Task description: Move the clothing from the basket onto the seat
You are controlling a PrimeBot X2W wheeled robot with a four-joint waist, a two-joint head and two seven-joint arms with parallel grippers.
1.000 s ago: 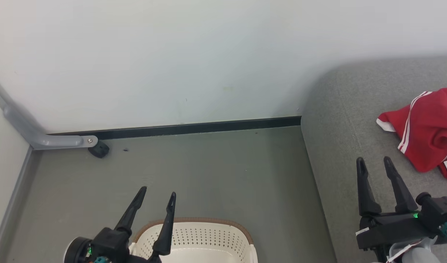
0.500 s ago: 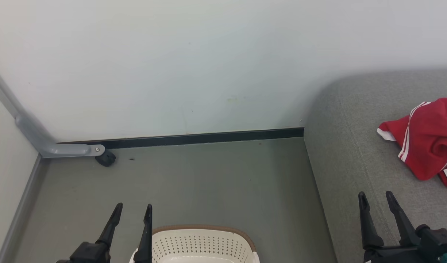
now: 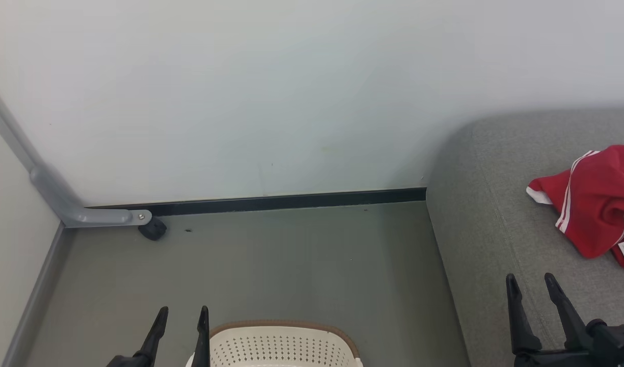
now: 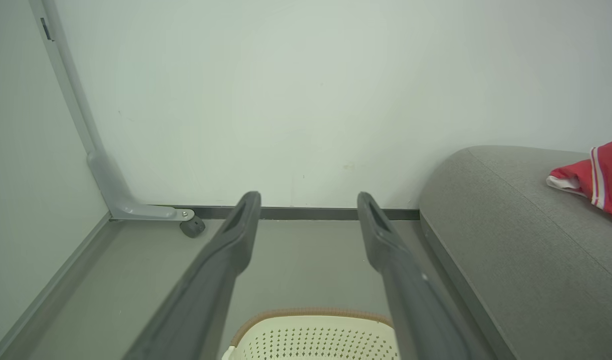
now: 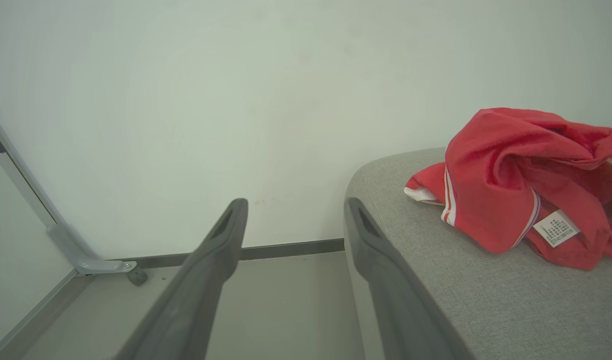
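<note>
Lower now in the head view, the left gripper (image 3: 183,308) hangs spread just left of the basket (image 3: 283,324) on the floor (image 3: 266,265). The right gripper (image 3: 530,276), also spread and empty, hovers over the seat (image 3: 485,244), where the red clothing (image 3: 597,204) lies at the far right.

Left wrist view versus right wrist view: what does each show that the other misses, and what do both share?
Left wrist view, not the right: the cream basket and the open left claw. Right wrist view, not the left: the open right claw and a white tag on the red clothing. Shared: that clothing lying on the grey seat, the pale wall and the grey bracket.
</note>
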